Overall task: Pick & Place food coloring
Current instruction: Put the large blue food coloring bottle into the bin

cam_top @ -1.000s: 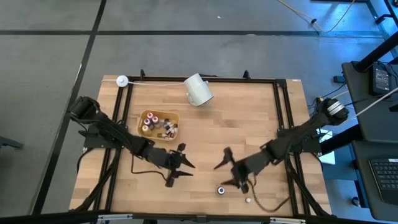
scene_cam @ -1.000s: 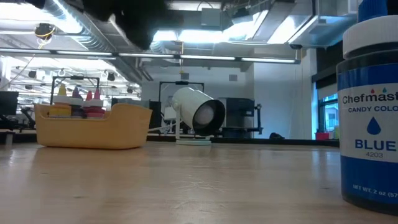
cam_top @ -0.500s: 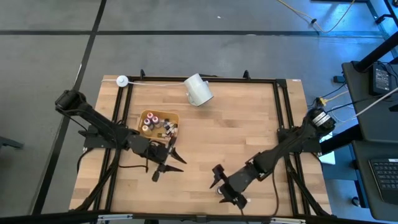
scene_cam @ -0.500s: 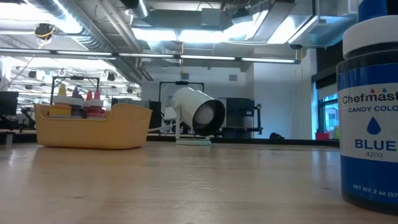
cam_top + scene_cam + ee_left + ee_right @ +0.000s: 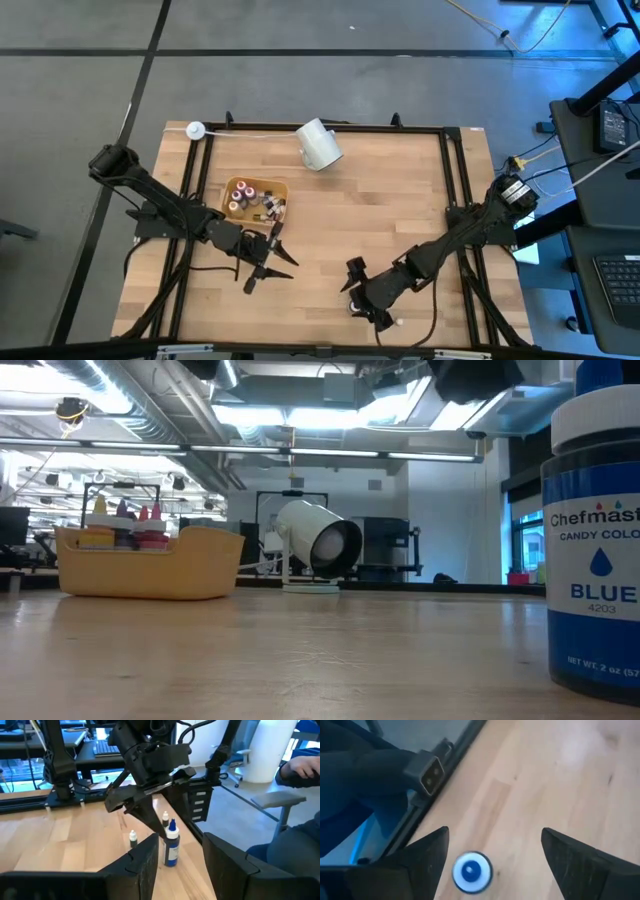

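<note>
Two dark arms work a pale wooden tabletop, fingers spread on both

At left centre of the high view, the left gripper [image 5: 268, 262] hangs with its fingers apart, holding nothing, just below the shallow yellow tray [image 5: 243, 184] of small capped bottles [image 5: 256, 200]; a white cylindrical spotlight lamp stands at upper centre; at lower centre the right gripper [image 5: 362, 296] is spread above a round blue-capped food coloring bottle [image 5: 472, 872], a smaller white-capped bottle [image 5: 132, 838] beside it
</note>
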Tool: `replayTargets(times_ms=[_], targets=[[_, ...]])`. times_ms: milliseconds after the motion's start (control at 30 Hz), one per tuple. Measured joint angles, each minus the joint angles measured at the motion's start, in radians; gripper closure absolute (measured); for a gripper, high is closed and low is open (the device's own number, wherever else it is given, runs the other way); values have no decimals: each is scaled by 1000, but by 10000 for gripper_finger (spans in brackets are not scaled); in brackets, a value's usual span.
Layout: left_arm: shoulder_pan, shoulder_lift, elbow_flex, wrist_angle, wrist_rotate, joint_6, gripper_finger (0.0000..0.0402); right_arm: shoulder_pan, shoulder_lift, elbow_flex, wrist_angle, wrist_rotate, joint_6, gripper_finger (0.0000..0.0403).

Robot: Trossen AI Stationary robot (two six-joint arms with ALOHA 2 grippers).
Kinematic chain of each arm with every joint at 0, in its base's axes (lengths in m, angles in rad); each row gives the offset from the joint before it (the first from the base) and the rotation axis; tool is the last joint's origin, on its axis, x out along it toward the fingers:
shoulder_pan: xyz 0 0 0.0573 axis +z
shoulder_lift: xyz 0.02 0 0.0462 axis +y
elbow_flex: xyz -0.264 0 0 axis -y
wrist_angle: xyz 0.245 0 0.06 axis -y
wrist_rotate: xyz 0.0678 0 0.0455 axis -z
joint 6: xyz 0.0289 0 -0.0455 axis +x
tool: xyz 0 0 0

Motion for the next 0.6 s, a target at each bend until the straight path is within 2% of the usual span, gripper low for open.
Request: replayTargets(times_ms=[467,600], targets=[[0,0,0,-67,0,-15,256,5,44,-1,-41,-22,53,87],[0,0,0,-67,0,-15,256,11,80,-1,-34,-22,59,107]])
